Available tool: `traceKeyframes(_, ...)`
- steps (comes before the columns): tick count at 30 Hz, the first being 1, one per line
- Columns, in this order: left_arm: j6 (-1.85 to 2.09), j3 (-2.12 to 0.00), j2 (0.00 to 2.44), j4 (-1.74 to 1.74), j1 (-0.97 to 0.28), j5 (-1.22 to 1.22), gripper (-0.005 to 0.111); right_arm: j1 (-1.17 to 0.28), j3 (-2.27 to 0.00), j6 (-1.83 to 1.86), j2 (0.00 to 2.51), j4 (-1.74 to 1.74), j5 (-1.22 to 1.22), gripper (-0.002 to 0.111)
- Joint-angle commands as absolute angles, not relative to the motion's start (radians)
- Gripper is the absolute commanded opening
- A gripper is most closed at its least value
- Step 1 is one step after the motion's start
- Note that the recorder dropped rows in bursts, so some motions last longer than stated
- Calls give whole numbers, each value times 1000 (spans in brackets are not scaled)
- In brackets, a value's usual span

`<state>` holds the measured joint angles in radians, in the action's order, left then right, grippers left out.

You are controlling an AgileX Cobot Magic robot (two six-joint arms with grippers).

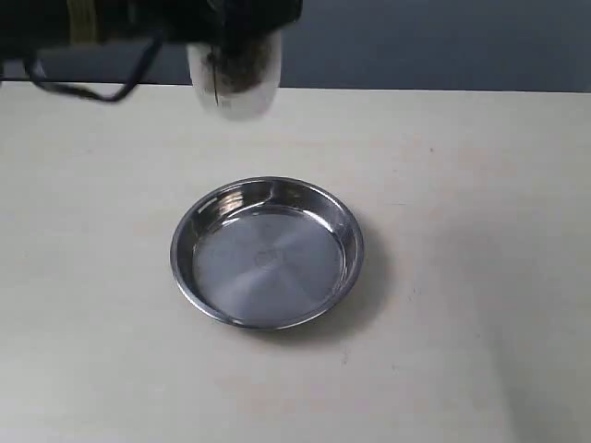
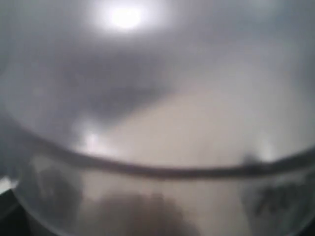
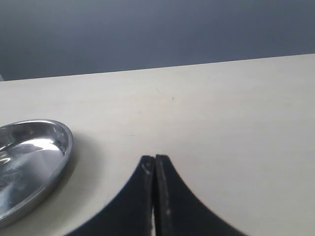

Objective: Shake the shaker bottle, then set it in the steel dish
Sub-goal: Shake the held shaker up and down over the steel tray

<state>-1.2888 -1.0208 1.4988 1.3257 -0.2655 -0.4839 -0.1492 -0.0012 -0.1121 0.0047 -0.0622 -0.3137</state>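
The shaker bottle point(image 1: 235, 78), clear with brown bits and a black scale, hangs blurred in the air beyond the far rim of the steel dish point(image 1: 266, 251). Its rounded end points down. My left gripper point(image 1: 242, 23), a black mass at the frame's top edge, is shut on its upper part. In the left wrist view the bottle's clear wall point(image 2: 157, 123) fills the picture, out of focus, and hides the fingers. The dish is round, shiny and has nothing in it. My right gripper point(image 3: 155, 158) is shut on nothing, well above the table, away to the right of the dish.
The beige table point(image 1: 480, 231) spreads all round the dish. A black cable point(image 1: 83, 88) hangs from the left arm at the far left. A dark blue wall stands behind the table's far edge point(image 1: 443, 90).
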Motion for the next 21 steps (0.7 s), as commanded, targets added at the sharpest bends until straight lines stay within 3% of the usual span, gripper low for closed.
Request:
traceKeyframes(1,-1295,-846,1601,1285,-291,-511,0,-151,0,-108,0,-61,-305,-1)
traceKeyframes(4,-1130,-944,1418,1132,-285,-536,0,-151,0,-108,0,-61,-305,-1)
traceKeyframes(6,-1080,-837,1476,1090,-332,-426,0,-151,0,-108,0,-61,-305,-1)
traceKeyframes(8,-1095,-769,1555,1004,-332,-552,0,-151,0,-108,0,-61,-305,-1)
traceKeyframes(10,-1088,-831,1432,981,-318,-716,0,-151,0,-108,0,-61,-305,-1)
traceKeyframes(13,-980,-777,1433,952,-409,-386,0,-151,0,-108,0,-61,-305,-1)
traceKeyframes(14,-934,-704,1525,881,-423,-357,0,-151,0,-108,0,-61,-305,-1)
traceKeyframes(16,-934,-725,1483,873,-410,-552,0,-151,0,-108,0,-61,-305,-1)
traceKeyframes(18,-916,-849,1328,860,-409,-458,0,-151,0,-108,0,-61,-305,-1)
traceKeyframes(21,-921,-760,1375,861,-438,-398,0,-151,0,-108,0,-61,-305,-1)
